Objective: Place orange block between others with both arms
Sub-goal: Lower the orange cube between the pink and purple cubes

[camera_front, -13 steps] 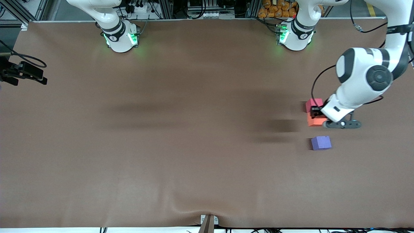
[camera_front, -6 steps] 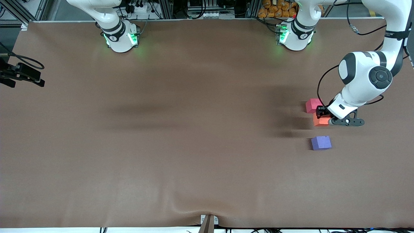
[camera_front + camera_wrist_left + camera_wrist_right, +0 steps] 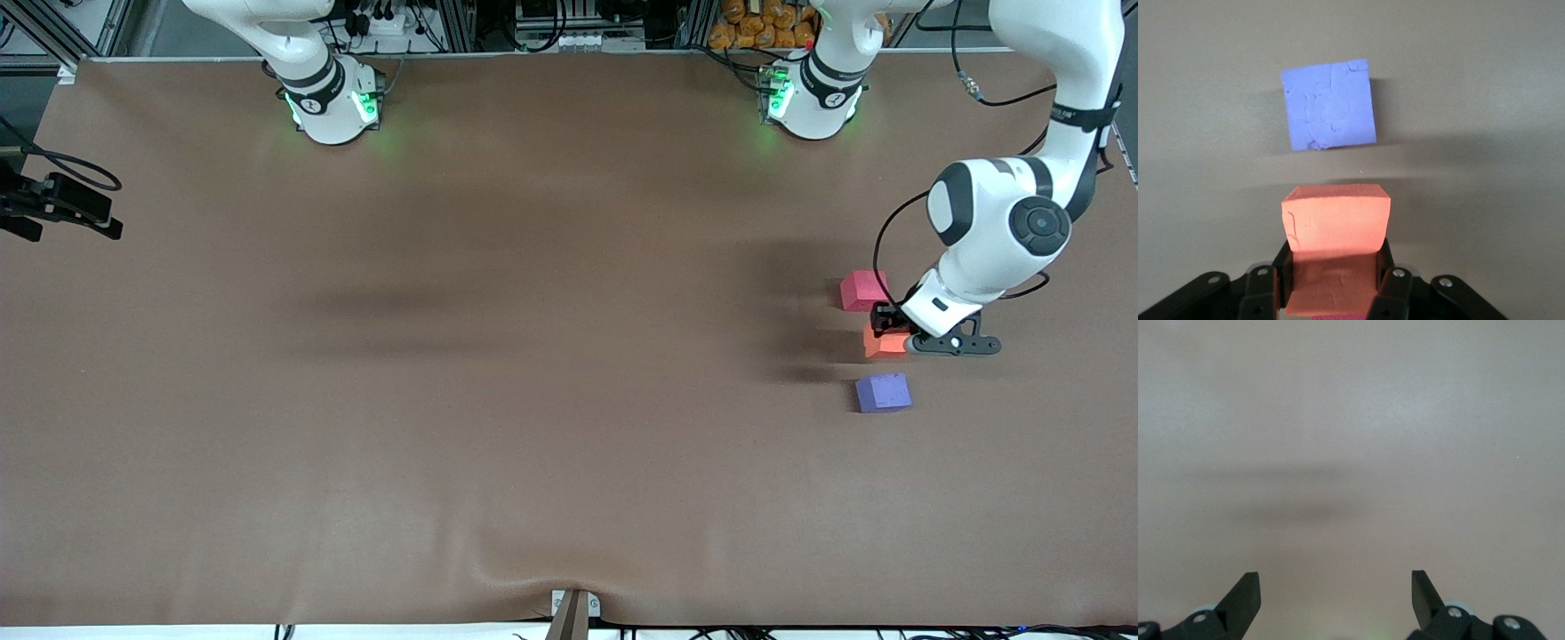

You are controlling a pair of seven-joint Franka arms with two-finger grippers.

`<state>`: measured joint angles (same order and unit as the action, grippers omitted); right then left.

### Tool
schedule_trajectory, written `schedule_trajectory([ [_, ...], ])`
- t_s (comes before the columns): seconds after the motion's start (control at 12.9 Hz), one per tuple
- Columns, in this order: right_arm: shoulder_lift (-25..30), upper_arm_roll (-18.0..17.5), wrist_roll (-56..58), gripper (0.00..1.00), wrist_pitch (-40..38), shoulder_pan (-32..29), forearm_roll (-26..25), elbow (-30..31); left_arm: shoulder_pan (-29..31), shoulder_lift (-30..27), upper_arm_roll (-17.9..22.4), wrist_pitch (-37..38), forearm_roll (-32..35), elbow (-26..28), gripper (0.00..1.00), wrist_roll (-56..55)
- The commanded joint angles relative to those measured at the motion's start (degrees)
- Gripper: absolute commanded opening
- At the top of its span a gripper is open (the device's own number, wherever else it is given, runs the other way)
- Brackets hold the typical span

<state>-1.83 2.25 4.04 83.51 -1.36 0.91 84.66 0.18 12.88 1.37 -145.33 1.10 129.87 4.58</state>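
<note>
left gripper [image 3: 892,331] carried orange block [image 3: 882,343] toward purple cube [image 3: 882,392]

The left hand [image 3: 1335,283] is clamped on the orange block [image 3: 1336,227], its two black fingers [image 3: 1395,287] pressed against opposite sides of the cube. Just past the orange block, apart from it with a strip of bare table [image 3: 1485,100] between them, sits the purple-blue block [image 3: 1329,105], flat on the surface and turned slightly askew to the orange one. A sliver of pinkish-red [image 3: 1336,317] peeks out under the orange block, between the fingers.
</note>
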Motion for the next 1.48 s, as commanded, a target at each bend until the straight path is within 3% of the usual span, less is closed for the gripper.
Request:
schedule_trajectory([
  [0.0, -0.1, 0.21, -0.79, 1.0, -0.11, 0.3, -0.64, -0.82, 0.78, 0.66, -0.76, -1.44, -0.74, 0.38, 0.18, 1.31],
  [0.54, -0.1, 0.12, -0.79, 1.0, -0.1, 0.39, -0.73, -0.82, 0.78, 4.26, -0.85, -5.66, -0.92, 1.26, 0.19, 1.13],
  [0.7, -0.1, 0.12, -0.79, 1.0, -0.1, 0.3, -0.82, -0.82, 0.78, 4.79, -0.85, -5.66, -1.1, 1.18, 0.32, 1.13],
  [0.78, -0.1, 0.21, -0.79, 1.0, -0.1, 0.13, -0.73, -0.82, 0.78, 4.96, -0.85, -5.66, -1.1, 1.17, 0.45, 1.13],
  [1.01, -0.1, 0.21, -0.79, 1.0, -0.11, 0.3, -0.82, -0.82, 0.7, 5.32, -0.85, -5.66, -1.1, 0.82, 1.0, 1.22],
  [1.4, -0.1, 0.21, -0.79, 1.0, -0.19, 0.3, -0.56, -0.82, 0.26, 4.62, -0.85, -4.79, -1.1, -0.41, 1.0, 1.31],
])
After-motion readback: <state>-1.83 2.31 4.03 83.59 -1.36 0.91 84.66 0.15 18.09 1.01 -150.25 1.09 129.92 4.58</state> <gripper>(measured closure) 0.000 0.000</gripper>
